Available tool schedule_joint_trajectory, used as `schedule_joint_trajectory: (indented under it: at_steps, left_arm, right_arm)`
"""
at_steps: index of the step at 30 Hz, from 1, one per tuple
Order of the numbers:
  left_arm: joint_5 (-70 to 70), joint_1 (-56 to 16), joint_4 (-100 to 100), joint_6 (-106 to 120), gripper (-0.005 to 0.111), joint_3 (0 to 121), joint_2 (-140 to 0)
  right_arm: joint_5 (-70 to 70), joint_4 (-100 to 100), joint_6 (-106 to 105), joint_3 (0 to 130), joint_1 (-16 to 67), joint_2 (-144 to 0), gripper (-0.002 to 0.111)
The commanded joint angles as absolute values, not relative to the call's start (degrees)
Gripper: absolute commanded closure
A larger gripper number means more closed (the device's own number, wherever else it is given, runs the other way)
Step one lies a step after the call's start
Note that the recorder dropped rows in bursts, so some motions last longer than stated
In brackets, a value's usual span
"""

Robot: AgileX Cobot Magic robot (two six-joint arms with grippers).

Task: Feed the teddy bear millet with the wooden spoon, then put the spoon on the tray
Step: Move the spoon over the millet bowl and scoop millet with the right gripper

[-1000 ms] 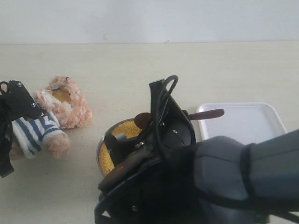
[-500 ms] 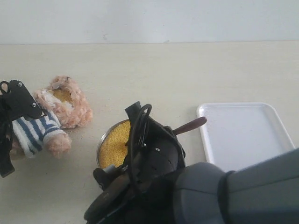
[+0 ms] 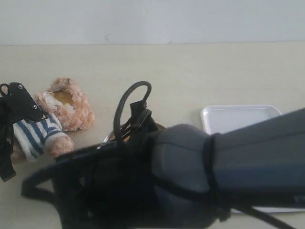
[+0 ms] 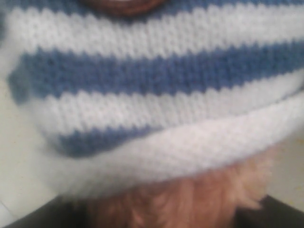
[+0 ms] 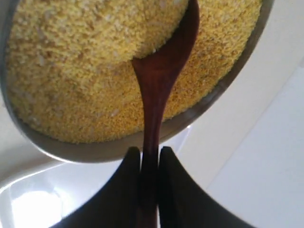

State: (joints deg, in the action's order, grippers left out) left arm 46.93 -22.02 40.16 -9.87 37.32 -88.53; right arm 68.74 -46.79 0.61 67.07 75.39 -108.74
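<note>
The teddy bear (image 3: pixel 66 107) lies at the left of the table, its blue-and-white striped shirt (image 4: pixel 152 80) filling the left wrist view. My left gripper (image 3: pixel 19 102) is shut on the bear's body. My right gripper (image 5: pixel 149 152) is shut on the slim handle of the wooden spoon (image 5: pixel 161 80). The spoon's oval end is dipped into the millet (image 5: pixel 80 71), which fills the metal bowl (image 5: pixel 95 151). In the exterior view my right arm (image 3: pixel 190 176) hides the bowl and the spoon. The white tray (image 3: pixel 238 117) lies to the right, partly behind that arm.
A pale wall runs along the far edge of the beige table (image 3: pixel 190 71). A black cable loop (image 3: pixel 126 102) stands up from my right arm near the bear.
My right arm has swung left and down over the bowl, hiding it in the exterior view. The spoon, earlier held above the bowl, now sits in the millet. The left gripper and bear stayed put.
</note>
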Motion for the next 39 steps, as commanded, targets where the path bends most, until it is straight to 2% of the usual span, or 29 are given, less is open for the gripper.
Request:
schedule_joint_trajectory:
  at_steps: [1, 12, 21, 39]
  left_arm:
    - [46.2, -22.6, 39.8, -10.7, 0.103, 37.9, -88.4]
    - [45.5, -22.6, 39.6, -10.7, 0.103, 37.9, -88.4]
    - [45.4, -22.6, 39.4, -10.7, 0.103, 37.9, -88.4]
    - [46.0, -22.6, 38.7, -10.7, 0.103, 38.0, -85.8]
  right_arm:
    - [70.0, -38.6, -0.4, 67.6, 70.9, -108.6, 0.109]
    - [70.0, -34.4, -2.1, 67.6, 69.5, -108.4, 0.109]
    - [70.0, -29.7, -2.1, 74.0, 68.9, -108.4, 0.109]
    - [70.0, -11.6, -2.6, 76.0, 56.8, -106.5, 0.109]
